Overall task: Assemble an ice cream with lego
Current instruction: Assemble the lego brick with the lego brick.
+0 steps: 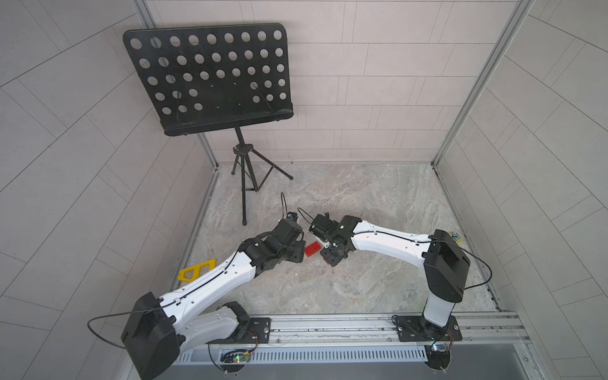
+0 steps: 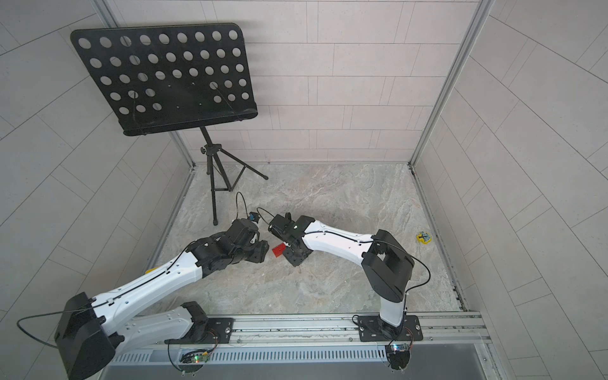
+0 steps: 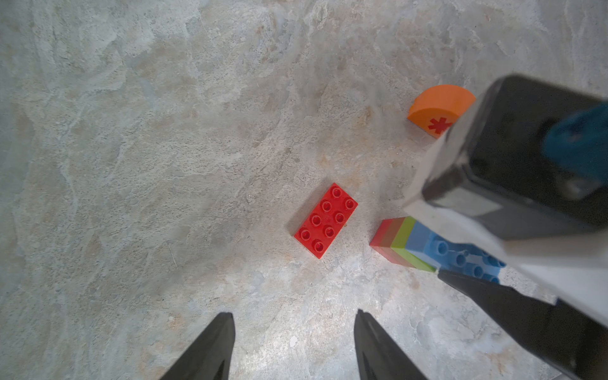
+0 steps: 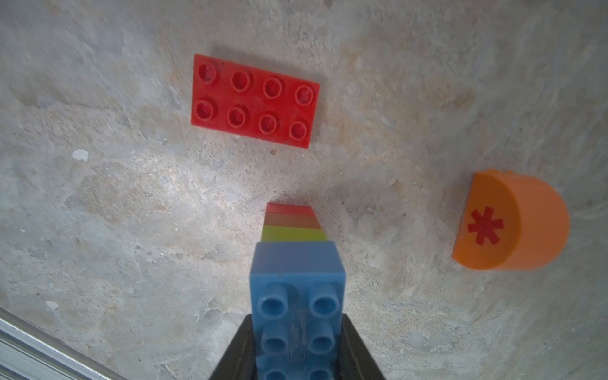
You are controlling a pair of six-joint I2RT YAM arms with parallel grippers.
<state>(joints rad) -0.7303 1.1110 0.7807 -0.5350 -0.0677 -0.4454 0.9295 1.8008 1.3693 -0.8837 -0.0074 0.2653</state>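
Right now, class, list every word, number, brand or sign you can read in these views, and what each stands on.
"*": a red sign on the flat face of the orange dome.
Blue mark on the yellow piece: too small to read.
No words, numbers or brands show anywhere.

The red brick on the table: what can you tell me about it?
The red brick is a low oblong of shiny plastic with eight round studs in two rows of four, facing up. It lies flat on the marbled table, joined to no other piece. Nothing touches it: the open left tool hangs short of it, and the brick stack in the right tool is apart.
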